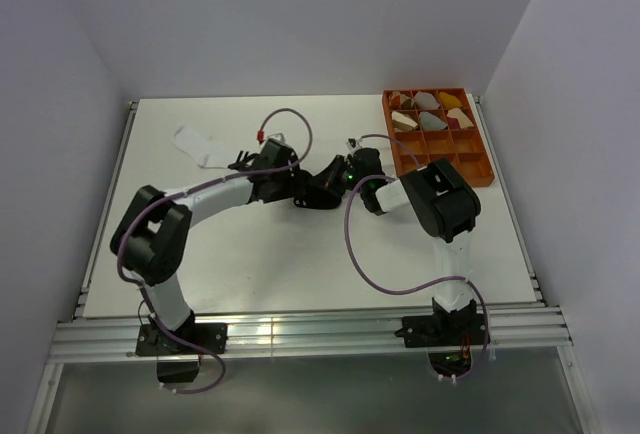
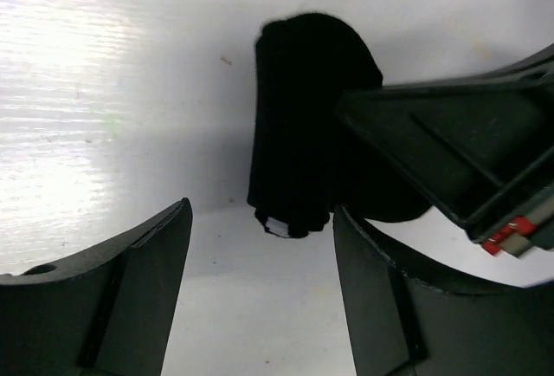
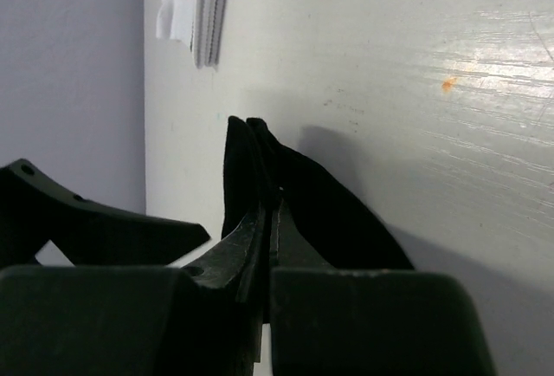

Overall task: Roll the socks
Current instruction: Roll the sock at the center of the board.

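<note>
3 cameras: 1 high overhead, 2 riding the wrists.
The top view looks down from above and behind the arm bases, far enough back to take in the whole bench (image 1: 300, 254). The left wrist view looks out past the left end effector (image 2: 261, 220), close over the black sock (image 2: 299, 116). The right wrist view skims low along the bench past the right end effector (image 3: 270, 198) toward the white sock (image 3: 186, 3). All 3 share the black sock.

Right claw (image 3: 270, 220) crowds black sock (image 2: 299, 133); bare table (image 2: 130, 90) beside it seems passable.
</note>
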Controlling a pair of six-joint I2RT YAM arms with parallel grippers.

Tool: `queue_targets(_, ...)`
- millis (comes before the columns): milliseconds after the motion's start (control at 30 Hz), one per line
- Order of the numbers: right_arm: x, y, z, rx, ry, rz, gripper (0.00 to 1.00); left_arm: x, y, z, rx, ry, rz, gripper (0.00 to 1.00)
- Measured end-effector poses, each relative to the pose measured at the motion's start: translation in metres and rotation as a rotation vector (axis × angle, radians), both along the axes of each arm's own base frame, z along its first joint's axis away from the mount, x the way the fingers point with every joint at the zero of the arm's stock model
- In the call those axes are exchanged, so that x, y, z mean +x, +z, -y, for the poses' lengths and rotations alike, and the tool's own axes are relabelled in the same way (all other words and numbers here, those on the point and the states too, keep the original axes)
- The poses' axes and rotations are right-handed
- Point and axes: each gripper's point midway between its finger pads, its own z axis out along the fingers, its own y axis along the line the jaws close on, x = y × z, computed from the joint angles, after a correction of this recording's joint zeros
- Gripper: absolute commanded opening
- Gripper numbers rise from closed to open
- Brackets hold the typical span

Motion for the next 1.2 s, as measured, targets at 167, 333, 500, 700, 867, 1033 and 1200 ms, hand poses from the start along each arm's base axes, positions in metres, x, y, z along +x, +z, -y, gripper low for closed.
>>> queue_targets(167, 0.0, -0.001, 0.001, -0.008, 0.003, 0.008, 0.0, 0.016, 0.017, -0.021, -0.208, 0.067, 0.039, 0.68)
queue_targets(333, 0.0, -0.002, 0.001, -0.012, 0.002, 0.012, 0.0, 0.02, 0.014, -0.021, -0.349, 0.06, 0.026, 0.65)
queue_targets(500, 0.0, -0.002, 0.001, -0.014, 0.001, 0.014, 0.0, 0.023, 0.007, -0.009, -0.433, 0.026, 0.002, 0.64)
queue_targets(700, 0.0, -0.002, 0.002, -0.015, 0.0, 0.014, 0.0, 0.02, -0.01, 0.001, -0.469, 0.0, -0.043, 0.62)
queue_targets(867, -0.001, -0.004, 0.002, -0.017, -0.003, 0.011, 0.0, 0.017, -0.019, 0.003, -0.49, -0.01, -0.057, 0.61)
queue_targets(1033, -0.001, -0.004, 0.002, -0.018, -0.003, 0.011, 0.0, 0.017, -0.021, 0.006, -0.511, -0.028, -0.055, 0.56)
queue_targets(1200, -0.001, -0.005, 0.003, -0.019, -0.006, 0.01, 0.0, 0.017, -0.024, 0.013, -0.548, -0.05, -0.06, 0.41)
